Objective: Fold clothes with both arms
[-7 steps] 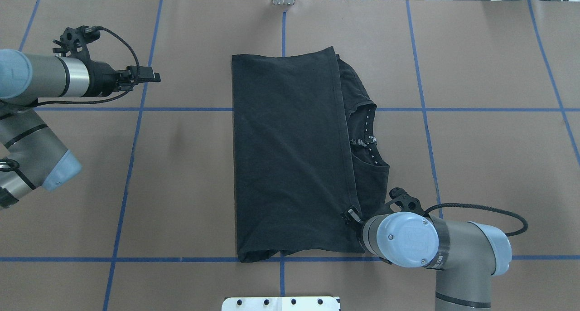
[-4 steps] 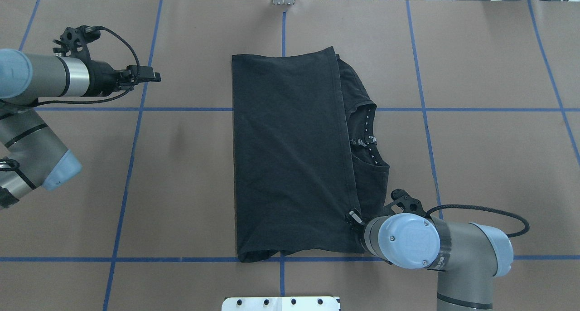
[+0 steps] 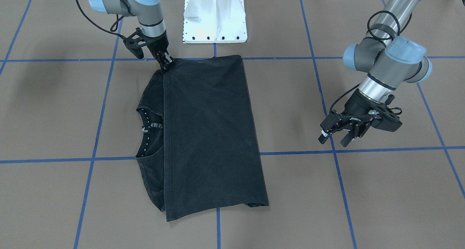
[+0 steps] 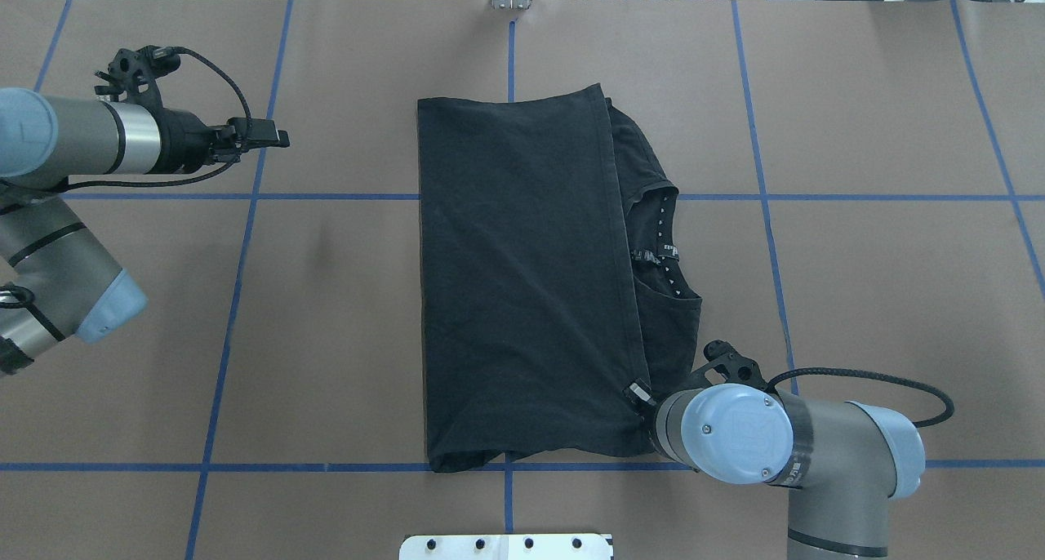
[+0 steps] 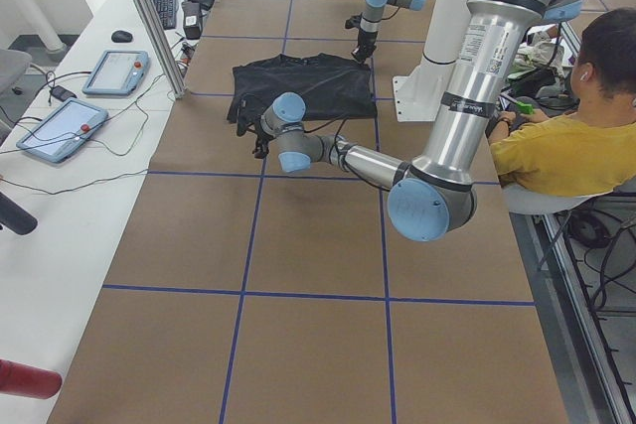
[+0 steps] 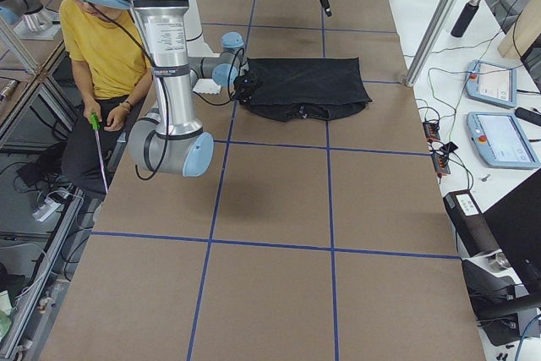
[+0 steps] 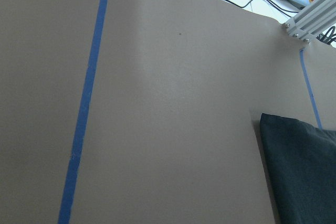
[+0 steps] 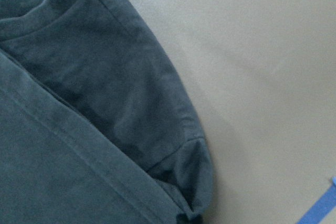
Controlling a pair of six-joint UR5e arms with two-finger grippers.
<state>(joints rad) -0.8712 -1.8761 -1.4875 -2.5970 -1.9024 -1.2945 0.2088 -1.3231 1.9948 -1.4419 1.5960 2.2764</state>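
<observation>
Black T-shirt (image 4: 522, 282) lies flat mid-worktop (image 4: 857, 299), folded over itself. The hem edge runs just beside the collar (image 4: 663, 246), which stays exposed. Right arm (image 4: 735, 433) is down at the hem corner on the robot's side, jaws clamped on the fabric. Left arm (image 4: 82, 140) is well apart from the shirt, over bare worktop, jaws apart.

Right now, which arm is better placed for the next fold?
Right, probably: right gripper sits at the T-shirt hem corner; left gripper hangs open, well clear of the cloth.
</observation>
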